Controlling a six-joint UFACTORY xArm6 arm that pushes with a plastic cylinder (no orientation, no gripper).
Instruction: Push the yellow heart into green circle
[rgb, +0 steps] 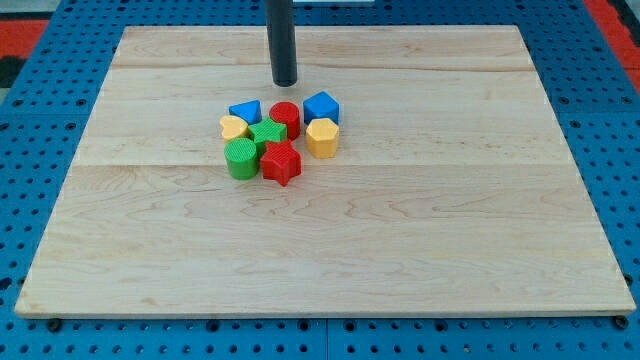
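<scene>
The yellow heart (234, 127) lies at the left side of a tight cluster of blocks on the wooden board (320, 240). The green circle (240, 159) sits just below it, close to or touching it. My tip (286, 83) rests on the board above the cluster, a little above the red circle (285, 117) and apart from all blocks. It is up and to the right of the yellow heart.
The cluster also holds a blue triangle-like block (245, 110), a blue block (322, 106), a yellow hexagon-like block (322, 138), a green star (268, 135) and a red star (282, 163). A blue pegboard (40, 120) surrounds the board.
</scene>
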